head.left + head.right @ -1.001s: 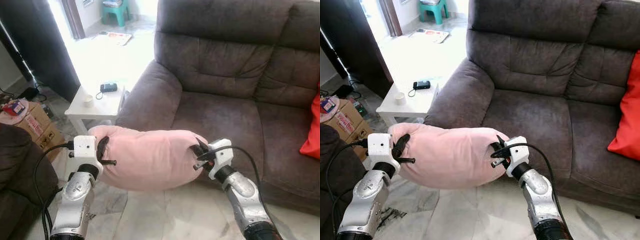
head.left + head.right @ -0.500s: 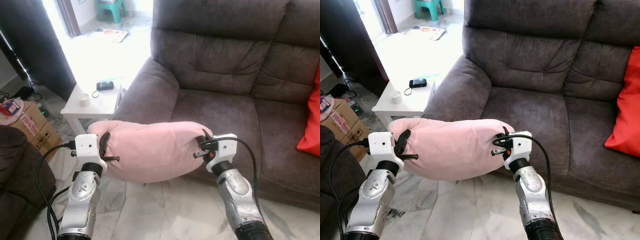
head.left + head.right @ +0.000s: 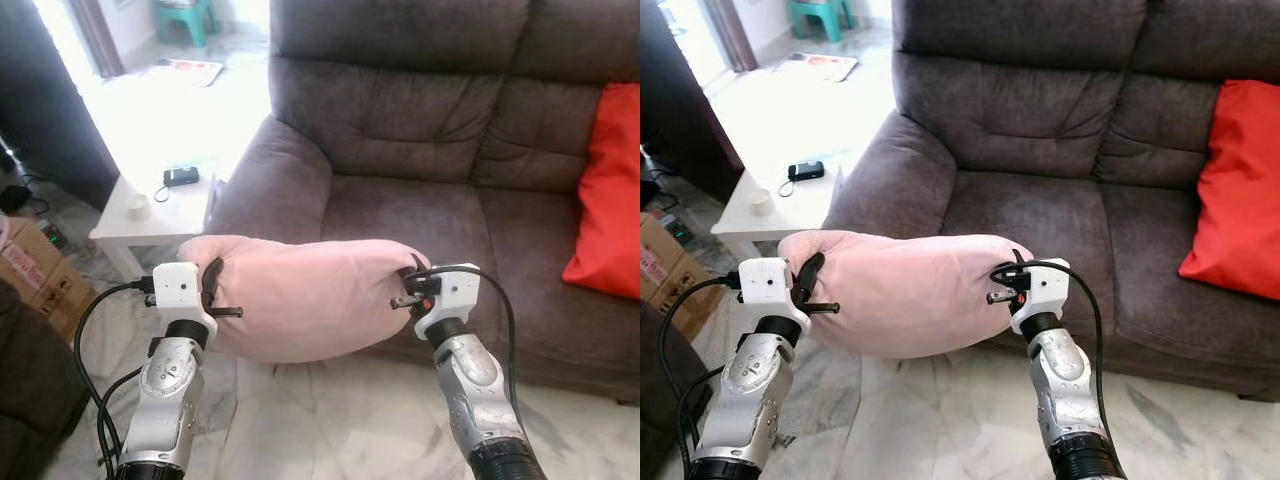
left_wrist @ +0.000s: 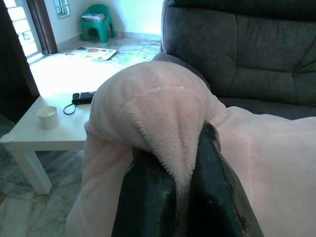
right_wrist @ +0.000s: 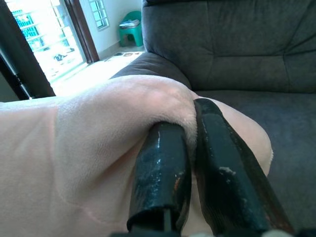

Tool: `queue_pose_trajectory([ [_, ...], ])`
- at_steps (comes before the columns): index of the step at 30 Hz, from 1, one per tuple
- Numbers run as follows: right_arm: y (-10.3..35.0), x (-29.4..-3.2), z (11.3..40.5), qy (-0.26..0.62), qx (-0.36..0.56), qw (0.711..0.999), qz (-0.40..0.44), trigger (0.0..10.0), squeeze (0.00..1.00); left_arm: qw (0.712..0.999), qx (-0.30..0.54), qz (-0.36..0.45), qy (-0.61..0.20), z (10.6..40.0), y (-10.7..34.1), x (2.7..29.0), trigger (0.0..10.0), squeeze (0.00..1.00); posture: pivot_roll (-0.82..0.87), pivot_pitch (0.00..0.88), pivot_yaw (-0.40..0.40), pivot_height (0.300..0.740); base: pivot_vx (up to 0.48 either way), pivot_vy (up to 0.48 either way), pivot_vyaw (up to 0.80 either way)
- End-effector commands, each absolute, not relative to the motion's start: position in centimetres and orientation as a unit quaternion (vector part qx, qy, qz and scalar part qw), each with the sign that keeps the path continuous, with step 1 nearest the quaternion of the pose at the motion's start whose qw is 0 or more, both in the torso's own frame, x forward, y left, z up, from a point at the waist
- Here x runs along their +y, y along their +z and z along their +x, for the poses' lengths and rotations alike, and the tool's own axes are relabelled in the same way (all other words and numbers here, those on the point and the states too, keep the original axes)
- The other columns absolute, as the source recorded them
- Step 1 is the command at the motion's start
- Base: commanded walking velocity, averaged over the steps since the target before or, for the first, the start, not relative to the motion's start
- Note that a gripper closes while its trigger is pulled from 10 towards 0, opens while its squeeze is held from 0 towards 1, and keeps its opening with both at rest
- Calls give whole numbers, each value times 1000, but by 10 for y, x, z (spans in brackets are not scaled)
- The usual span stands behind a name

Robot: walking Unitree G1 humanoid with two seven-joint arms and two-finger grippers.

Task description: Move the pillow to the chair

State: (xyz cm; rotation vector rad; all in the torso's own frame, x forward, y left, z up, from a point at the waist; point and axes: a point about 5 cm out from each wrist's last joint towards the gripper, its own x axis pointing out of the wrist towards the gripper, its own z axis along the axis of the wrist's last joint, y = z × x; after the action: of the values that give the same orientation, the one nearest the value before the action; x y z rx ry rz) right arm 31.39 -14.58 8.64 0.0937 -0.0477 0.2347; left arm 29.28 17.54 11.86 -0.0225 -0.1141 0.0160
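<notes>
A plump pink pillow [image 3: 305, 295] hangs in the air between my two arms, in front of the dark grey sofa [image 3: 420, 120]. My left gripper [image 3: 212, 282] is shut on the pillow's left end, pinching a fold of fabric [image 4: 173, 148]. My right gripper [image 3: 412, 280] is shut on its right end, with pink cloth squeezed between the black fingers [image 5: 163, 173]. The pillow sits level with the sofa's seat cushion [image 3: 1030, 215], just off its front edge.
A red cushion [image 3: 605, 190] leans on the sofa's right side. A white side table [image 3: 150, 205] with a small cup [image 3: 135, 203] and a black device [image 3: 181, 177] stands left of the sofa arm. Cardboard boxes [image 3: 35, 275] sit at far left. Marble floor [image 3: 330, 420] lies below.
The camera has swung to the right, bringing more of the red cushion into view. Both grippers keep their hold and the pillow has risen slightly towards the sofa seat.
</notes>
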Motion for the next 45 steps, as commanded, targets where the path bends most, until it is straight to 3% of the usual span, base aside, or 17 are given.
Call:
queue_pose_trajectory([
  [1,107,-147,320,110,-67,990,53,10000,0,996,-82,1,19,293,126,182,10000,0,112,62,-2,740,0,0,-788],
  [24,112,-145,327,109,-73,990,53,10000,0,996,-90,24,5,293,131,180,10000,0,119,86,-6,740,0,24,-767],
  [35,116,-141,328,110,-84,989,57,10000,0,995,-95,25,1,293,132,179,10000,0,119,88,-4,740,0,-348,0],
  [45,116,-142,329,109,-83,989,56,10000,0,995,-98,21,1,294,133,179,10000,0,120,87,-5,740,0,0,-730],
])
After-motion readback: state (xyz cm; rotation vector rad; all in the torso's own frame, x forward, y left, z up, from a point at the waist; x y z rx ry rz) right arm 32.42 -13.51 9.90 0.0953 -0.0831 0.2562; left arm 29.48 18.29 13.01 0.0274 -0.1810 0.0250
